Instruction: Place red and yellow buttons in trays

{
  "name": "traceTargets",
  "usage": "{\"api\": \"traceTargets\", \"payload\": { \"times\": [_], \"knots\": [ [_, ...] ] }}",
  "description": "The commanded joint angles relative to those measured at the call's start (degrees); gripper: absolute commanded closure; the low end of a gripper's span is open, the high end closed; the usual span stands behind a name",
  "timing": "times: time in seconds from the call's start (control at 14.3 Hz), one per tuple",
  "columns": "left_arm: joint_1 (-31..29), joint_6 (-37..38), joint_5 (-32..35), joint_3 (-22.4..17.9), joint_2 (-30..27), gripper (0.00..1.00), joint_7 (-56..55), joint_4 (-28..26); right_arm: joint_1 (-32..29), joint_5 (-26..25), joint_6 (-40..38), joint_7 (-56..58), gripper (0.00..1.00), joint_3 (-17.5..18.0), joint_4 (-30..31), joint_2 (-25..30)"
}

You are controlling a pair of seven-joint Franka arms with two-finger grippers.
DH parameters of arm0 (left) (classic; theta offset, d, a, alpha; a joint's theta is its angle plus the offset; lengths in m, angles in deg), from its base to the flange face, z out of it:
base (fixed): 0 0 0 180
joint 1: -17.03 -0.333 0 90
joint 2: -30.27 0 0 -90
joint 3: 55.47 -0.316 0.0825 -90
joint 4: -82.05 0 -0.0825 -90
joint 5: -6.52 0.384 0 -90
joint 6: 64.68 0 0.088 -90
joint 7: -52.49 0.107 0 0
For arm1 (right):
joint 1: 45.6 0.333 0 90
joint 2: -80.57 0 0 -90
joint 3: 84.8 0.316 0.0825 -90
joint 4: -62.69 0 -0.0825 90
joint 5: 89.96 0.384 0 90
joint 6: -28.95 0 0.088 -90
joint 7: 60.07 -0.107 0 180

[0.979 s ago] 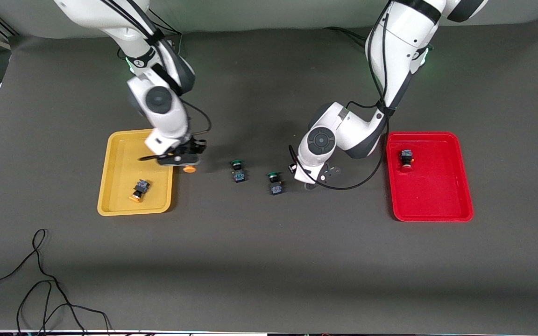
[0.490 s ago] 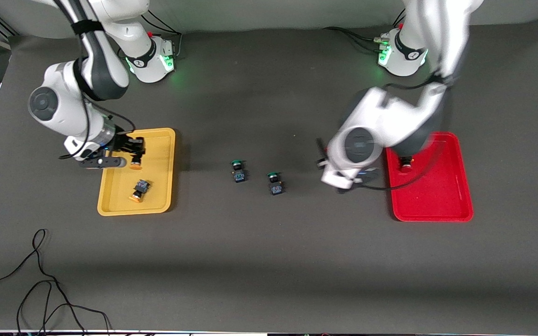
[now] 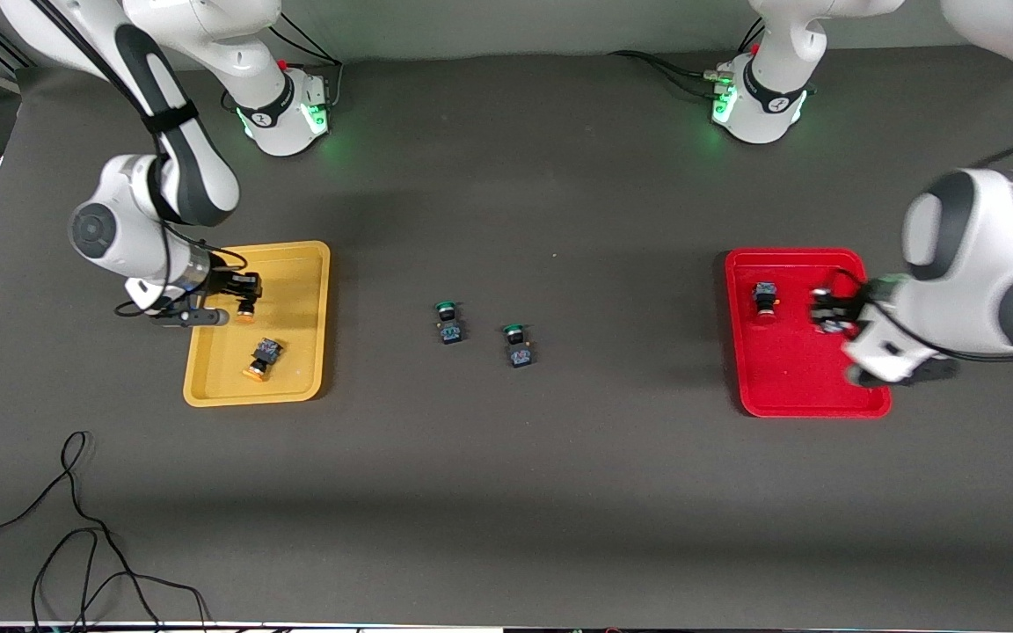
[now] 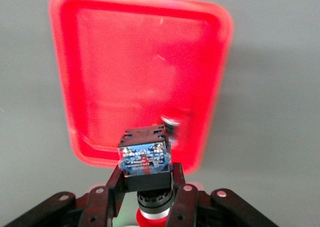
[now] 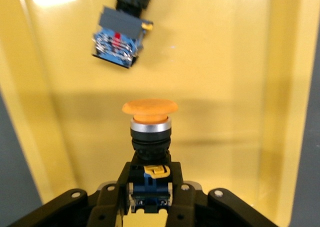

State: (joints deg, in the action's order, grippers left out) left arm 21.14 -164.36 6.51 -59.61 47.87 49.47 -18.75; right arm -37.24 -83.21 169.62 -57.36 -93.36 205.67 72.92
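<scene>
Front view, yellow tray (image 3: 309, 264): one yellow button (image 3: 261, 358) lies inside it. The right gripper (image 3: 238, 299) is over this tray and carries a second yellow button (image 3: 245, 309).
Front view, red tray (image 3: 788, 387): one red button (image 3: 765, 297) lies inside it. The left gripper (image 3: 827, 315) is over this tray with a second red button (image 3: 826, 323), blurry here.
Front view, table (image 3: 506, 492): two green buttons (image 3: 448, 322) sit side by side between the two trays. They are not part of the job.
Left wrist view: the fingers (image 4: 178, 199) are closed tight on the red button (image 4: 145, 157), with the red tray (image 4: 140, 72) under it.
Right wrist view: the fingers (image 5: 176, 197) are closed tight on the yellow button (image 5: 149, 124), cap pointing away from the gripper. The yellow tray (image 5: 225, 62) is under it, and the other yellow button (image 5: 120, 32) lies in that tray close by.
How far along: I think half is done, one button in each tray. What is left is to let go of the two held buttons, each over its own tray.
</scene>
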Motion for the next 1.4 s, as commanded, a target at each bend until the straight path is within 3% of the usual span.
{"api": "traceTargets", "payload": {
  "times": [0.0,0.21,0.49,0.56,0.7,0.77,0.84,0.91,0.98,1.12,1.33],
  "knots": [
    [1.43,-8.32,1.94,-4.9,1.81,1.0,9.94,-5.02,0.34,2.12,0.75,1.86,0.01,-0.14,-0.33,0.08],
    [1.34,-15.62,3.0,-7.11,7.61,1.0,12.35,-5.81,0.43,2.04,0.04,1.42,0.0,-0.14,-0.5,2.97],
    [1.25,-20.02,2.21,-7.11,9.29,1.0,11.55,-7.75,0.43,2.12,-0.39,0.02,0.0,-0.23,-2.78,10.52],
    [1.17,-20.99,1.86,-7.03,9.46,1.0,11.55,-8.18,0.43,1.86,-2.31,-0.34,0.0,-0.14,-4.7,12.2],
    [1.87,-21.35,-2.43,-7.02,9.38,1.0,11.38,-9.41,0.51,1.33,-14.21,-0.34,0.0,-0.05,-12.93,13.44],
    [2.04,-21.53,-3.58,-7.02,8.77,0.9,11.38,-10.64,0.43,1.25,-20.63,-0.34,0.0,-0.14,-17.85,13.44],
    [2.13,-21.53,-3.77,-7.02,8.5,0.64,11.38,-11.17,0.34,0.81,-24.79,-0.34,0.0,-0.31,-21.91,13.44],
    [2.48,-21.18,-3.77,-6.94,8.24,0.51,11.29,-11.26,0.34,-1.28,-27.61,-0.34,0.0,-0.32,-25.08,13.7],
    [2.66,-20.31,-3.77,-6.94,7.45,0.01,11.38,-11.0,0.34,-3.39,-29.73,-0.43,0.0,-0.32,-27.81,14.58],
    [2.92,-14.8,-3.77,-6.85,3.69,0.0,11.12,-10.22,0.34,-4.03,-32.55,-0.43,0.0,-2.41,-32.21,15.99],
    [4.5,-6.25,-2.98,-6.94,-5.18,0.0,9.89,-9.16,0.43,-4.2,-43.52,-1.3,0.0,-2.25,-40.64,16.26]
  ]
}}
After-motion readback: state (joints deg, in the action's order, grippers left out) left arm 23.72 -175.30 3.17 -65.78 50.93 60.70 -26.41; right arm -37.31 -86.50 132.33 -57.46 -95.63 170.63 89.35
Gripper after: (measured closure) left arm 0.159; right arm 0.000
